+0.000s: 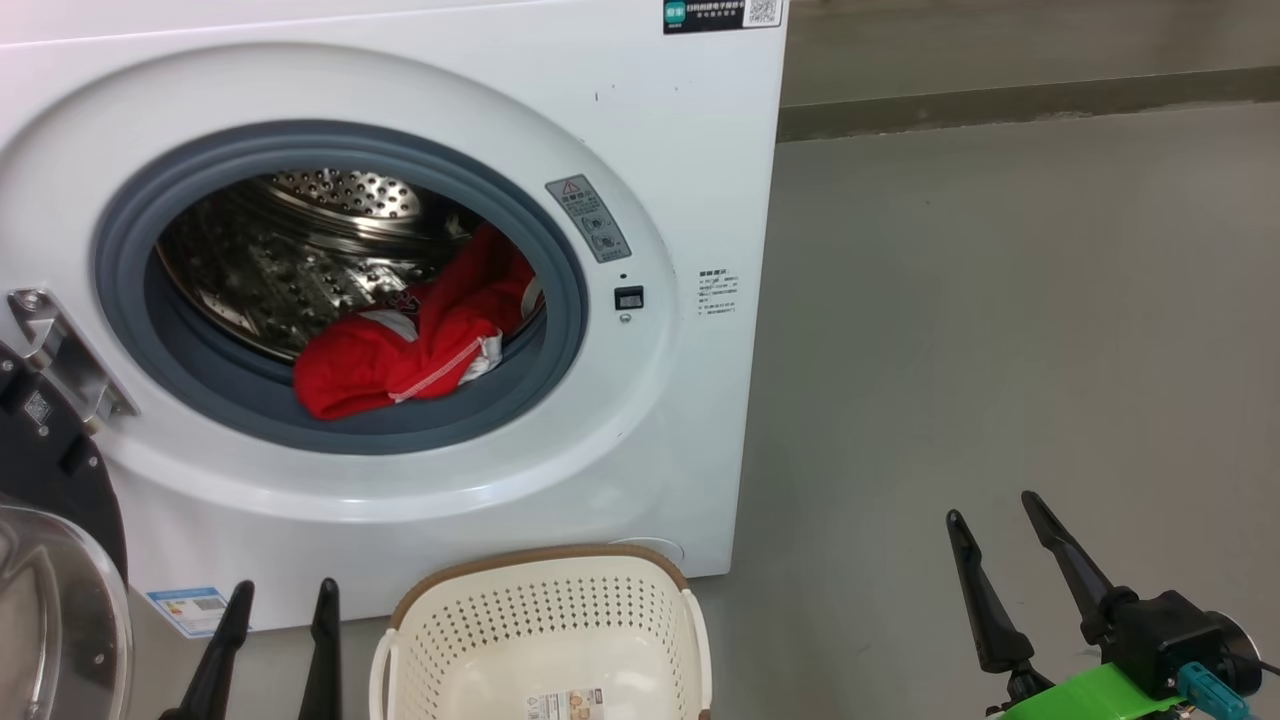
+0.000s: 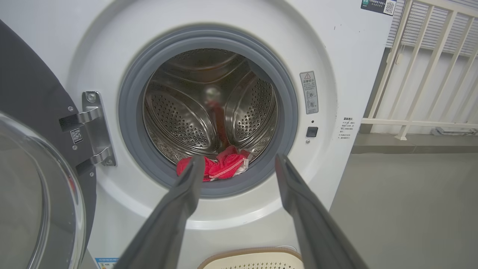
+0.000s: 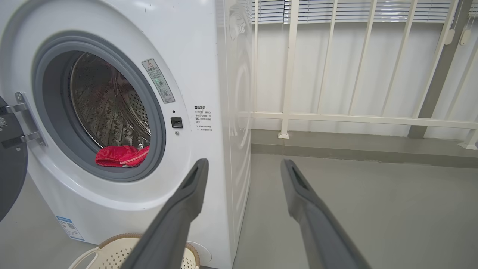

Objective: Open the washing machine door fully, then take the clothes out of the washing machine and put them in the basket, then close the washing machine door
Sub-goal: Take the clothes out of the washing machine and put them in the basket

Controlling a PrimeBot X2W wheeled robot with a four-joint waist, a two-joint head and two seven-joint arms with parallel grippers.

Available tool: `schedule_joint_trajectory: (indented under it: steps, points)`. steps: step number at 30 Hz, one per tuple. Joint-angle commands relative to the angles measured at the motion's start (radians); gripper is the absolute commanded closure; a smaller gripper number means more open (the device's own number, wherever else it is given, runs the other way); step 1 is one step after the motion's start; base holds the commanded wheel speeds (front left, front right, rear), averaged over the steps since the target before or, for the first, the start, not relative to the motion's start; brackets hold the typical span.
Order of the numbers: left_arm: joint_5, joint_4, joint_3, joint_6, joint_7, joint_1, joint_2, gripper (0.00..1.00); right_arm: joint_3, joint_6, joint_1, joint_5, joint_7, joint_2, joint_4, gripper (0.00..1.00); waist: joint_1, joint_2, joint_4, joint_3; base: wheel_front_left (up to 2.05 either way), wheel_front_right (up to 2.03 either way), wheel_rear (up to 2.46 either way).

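The white washing machine point(image 1: 680, 150) stands with its door point(image 1: 50, 560) swung open to the left, hinged at the drum's left side. Red clothes point(image 1: 420, 340) with white trim lie at the drum's front lip, partly on the grey rubber ring. The cream basket point(image 1: 545, 625) sits on the floor right below the opening and looks empty, a sticker on its bottom. My left gripper point(image 1: 283, 595) is open at the lower left, beside the basket. In the left wrist view my left gripper point(image 2: 239, 162) points at the clothes point(image 2: 220, 166). My right gripper point(image 1: 995, 505) is open over bare floor, right of the machine.
Grey floor point(image 1: 1000, 300) stretches to the right of the machine. A white railing point(image 3: 336, 119) and blinds stand behind it, above a low kerb. The open door's glass bowl point(image 2: 33, 201) bulges out at the left, close to my left arm.
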Motion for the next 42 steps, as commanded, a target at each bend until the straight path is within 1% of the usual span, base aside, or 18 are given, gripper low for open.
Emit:
schedule_joint_trajectory:
  steps: [1, 4, 8, 12, 20, 26, 37, 42]
  points:
    - [-0.003, -0.032, 0.032, 0.009, -0.012, -0.024, 0.018, 0.0, 0.027, 0.006, -0.029, -0.006, -0.006, -0.013, -0.02, 0.0, 0.0, 0.0, 0.001, 0.001, 0.0, 0.0, 0.0]
    - [-0.004, -0.033, 0.032, 0.011, -0.013, -0.027, 0.019, 0.0, 0.028, 0.006, -0.032, -0.007, -0.006, -0.012, -0.02, 0.0, 0.0, 0.0, 0.002, 0.002, 0.0, 0.0, 0.0]
    - [-0.042, -0.025, 0.037, 0.004, -0.01, -0.036, 0.009, 0.0, 0.028, 0.006, -0.036, -0.007, -0.006, -0.011, -0.022, 0.0, 0.0, 0.0, 0.004, 0.007, 0.0, 0.0, 0.0]
    - [-0.054, -0.009, 0.041, 0.0, -0.009, -0.059, 0.016, 0.0, 0.026, 0.006, -0.039, -0.007, -0.006, -0.009, -0.026, 0.0, 0.0, 0.0, 0.013, 0.02, 0.0, 0.0, 0.0]
    - [-0.036, 0.03, 0.039, 0.019, -0.01, -0.136, 0.031, 0.0, 0.031, 0.006, -0.051, -0.008, -0.006, -0.007, -0.025, 0.0, 0.0, 0.0, 0.03, 0.052, 0.0, 0.0, 0.0]
    - [-0.021, 0.077, 0.044, 0.058, -0.015, -0.241, 0.022, 0.0, 0.036, 0.006, -0.089, -0.009, -0.006, -0.007, -0.036, 0.0, 0.0, 0.0, 0.039, 0.119, 0.0, 0.0, 0.0]
    - [0.001, 0.13, 0.045, 0.095, -0.02, -0.406, 0.012, 0.0, 0.027, 0.006, -0.159, -0.012, -0.006, -0.005, -0.067, 0.0, 0.0, 0.0, 0.023, 0.253, 0.0, 0.0, 0.0]
    - [0.012, 0.163, 0.049, 0.103, -0.021, -0.495, 0.022, 0.0, 0.033, 0.006, -0.196, -0.015, -0.006, -0.003, -0.085, 0.0, 0.0, 0.0, 0.008, 0.317, 0.0, 0.0, 0.0]
